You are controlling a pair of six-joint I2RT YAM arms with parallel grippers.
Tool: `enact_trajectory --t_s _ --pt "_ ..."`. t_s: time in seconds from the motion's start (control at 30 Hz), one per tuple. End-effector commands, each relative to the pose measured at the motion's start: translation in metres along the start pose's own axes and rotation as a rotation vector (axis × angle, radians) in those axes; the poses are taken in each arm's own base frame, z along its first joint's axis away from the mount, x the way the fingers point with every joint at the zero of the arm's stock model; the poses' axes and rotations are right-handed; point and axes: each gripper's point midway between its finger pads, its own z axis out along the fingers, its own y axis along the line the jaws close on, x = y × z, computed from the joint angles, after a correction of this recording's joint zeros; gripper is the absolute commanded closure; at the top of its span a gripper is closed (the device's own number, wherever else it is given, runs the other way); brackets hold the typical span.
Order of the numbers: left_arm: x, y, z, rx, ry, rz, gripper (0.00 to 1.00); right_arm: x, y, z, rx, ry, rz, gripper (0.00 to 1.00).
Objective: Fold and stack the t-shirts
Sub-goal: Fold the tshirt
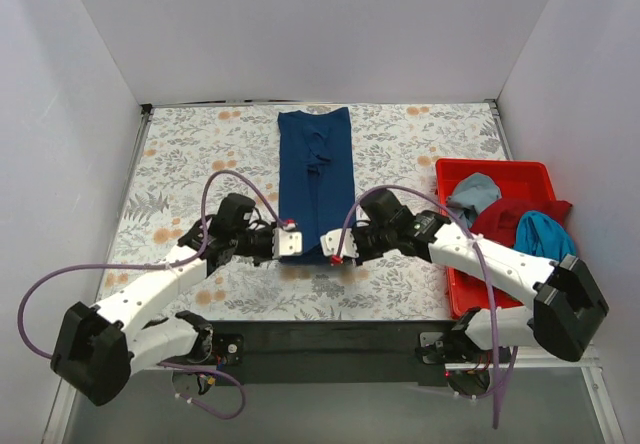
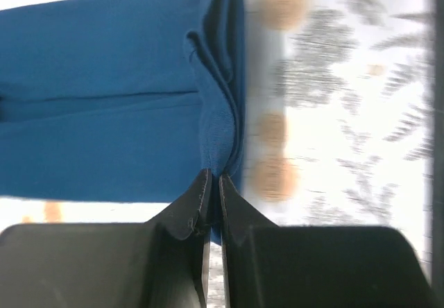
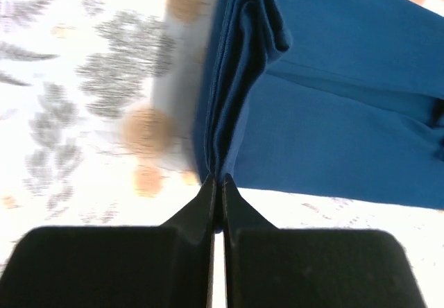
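Item: navy t-shirt (image 1: 316,179), folded lengthwise into a narrow strip. It lies on the middle of the floral table cover (image 1: 190,154), long axis running from the near edge toward the far wall.

Further stock: grey-blue t-shirt (image 1: 473,194), red t-shirt (image 1: 510,219) and teal t-shirt (image 1: 543,234), heaped loose in the red bin (image 1: 490,166) at the right, well apart from the strip.

Handling, as judged: light, soft and limp cloth with no stiffness of its own. It is likely to sag between two holds, and its plies may slide over one another. It is best taken at the two near corners, with every layer in the pinch, so that the end lifts level.

Left gripper (image 1: 289,242): fingers pressed together on the near-left corner of the strip.

Right gripper (image 1: 335,249): fingers pressed together on the near-right corner.

Top view: shows the whole strip, both arms converging on its near end, and the bin. It does not show whether cloth actually sits between the fingertips.

Left wrist view: left gripper (image 2: 211,177) has its tips closed on a bunched, layered edge, with several plies visible above the pinch.

Right wrist view: right gripper (image 3: 216,180) shows the same, stacked folds running up from the tips. Both wrist views omit the bin and the far end of the strip. The cover's pattern is blurred in both.

Chest print: not visible in any view.
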Motion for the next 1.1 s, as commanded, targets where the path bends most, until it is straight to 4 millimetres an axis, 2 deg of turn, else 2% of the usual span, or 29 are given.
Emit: enact_trajectory --t_s 0.0,0.03,0.1,0.17,0.2,0.23,0.27,0.3,0.37,0.43,0.5,0.53,0.8,0.83,0.9,0.93,1.07 --pt "-0.019 0.045 -0.003 -0.079 -0.049 0.028 1.0 -0.005 -0.038 -0.006 0.04 -0.021 -0.046 0.99" --pt "-0.011 0.054 0.0 -0.084 -0.037 0.006 1.0 0.001 -0.044 0.001 0.035 -0.009 -0.042 0.99" --pt "-0.015 0.075 0.002 -0.111 -0.054 0.023 1.0 0.008 -0.064 -0.001 0.065 -0.005 -0.037 0.99" --pt "-0.004 0.091 0.007 -0.128 -0.033 0.019 1.0 0.011 -0.084 0.003 0.083 -0.002 -0.041 0.99" --pt "-0.008 0.102 0.007 -0.146 -0.043 0.038 1.0 0.017 -0.093 0.001 0.097 0.005 -0.042 0.99" --pt "0.003 0.108 0.011 -0.142 -0.027 0.017 1.0 0.017 -0.106 0.003 0.107 0.004 -0.044 0.99" --pt "0.004 0.115 0.011 -0.149 -0.027 0.028 1.0 0.023 -0.114 0.001 0.119 0.007 -0.036 0.99" --pt "0.002 0.126 0.011 -0.163 -0.033 0.035 1.0 0.025 -0.121 0.001 0.126 0.011 -0.046 0.99" --pt "0.015 0.139 0.014 -0.168 -0.017 0.018 1.0 0.034 -0.137 0.002 0.138 0.018 -0.04 0.99" --pt "0.012 0.16 0.011 -0.198 -0.026 0.027 1.0 0.043 -0.145 0.008 0.132 0.025 -0.038 0.99" --pt "0.018 0.172 0.017 -0.195 -0.024 0.01 1.0 0.046 -0.161 0.004 0.156 0.023 -0.041 0.99" --pt "0.013 0.185 0.016 -0.21 -0.033 0.018 1.0 0.053 -0.165 0.01 0.148 0.029 -0.036 0.99" --pt "0.028 0.23 0.029 -0.238 -0.027 0.021 1.0 0.074 -0.218 0.011 0.208 0.039 -0.041 0.99" --pt "0.035 0.232 0.034 -0.231 -0.021 -0.001 1.0 0.081 -0.221 0.017 0.201 0.043 -0.03 0.99" --pt "0.037 0.243 0.033 -0.248 -0.021 0.0 1.0 0.092 -0.227 0.024 0.194 0.044 -0.014 0.99" --pt "0.043 0.245 0.038 -0.243 -0.016 -0.008 1.0 0.089 -0.237 0.022 0.213 0.038 -0.023 0.99" --pt "0.056 0.256 0.041 -0.265 0.003 -0.013 1.0 0.097 -0.25 0.032 0.218 0.035 -0.02 0.99"
